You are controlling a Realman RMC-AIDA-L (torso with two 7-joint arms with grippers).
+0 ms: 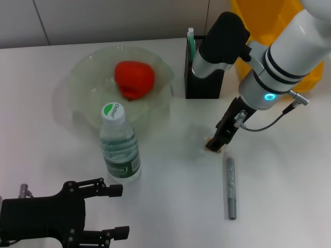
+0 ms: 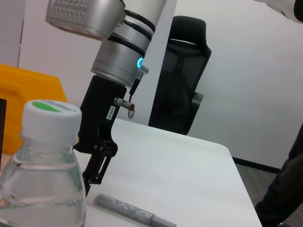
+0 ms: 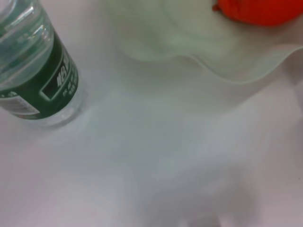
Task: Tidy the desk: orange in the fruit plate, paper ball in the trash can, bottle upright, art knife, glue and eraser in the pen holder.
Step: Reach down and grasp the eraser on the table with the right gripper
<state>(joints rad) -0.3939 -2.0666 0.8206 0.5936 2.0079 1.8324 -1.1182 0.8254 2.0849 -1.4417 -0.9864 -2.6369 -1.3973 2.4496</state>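
Observation:
The orange (image 1: 133, 78) lies in the fruit plate (image 1: 83, 72). In front of the plate the bottle (image 1: 119, 147) stands upright. The mint-green art knife (image 1: 190, 41) sticks out of the pen holder (image 1: 204, 77). My right gripper (image 1: 214, 143) is lowered to the desk (image 1: 170, 206) over the eraser (image 1: 209, 146), of which only tan slivers show at the tip. Just right of it the glue (image 1: 230, 187) lies flat. My left gripper (image 1: 109, 211) rests open at the near left, short of the bottle. The trash can (image 1: 269, 26) stands behind the right arm. No paper ball shows.
The left wrist view shows the bottle (image 2: 47, 156) close up, the right gripper (image 2: 96, 170), the glue (image 2: 128, 210), and a black office chair (image 2: 184, 94) past the desk's far edge. The right wrist view shows the bottle (image 3: 38, 71), the fruit plate's rim (image 3: 236, 71) and the orange (image 3: 260, 12).

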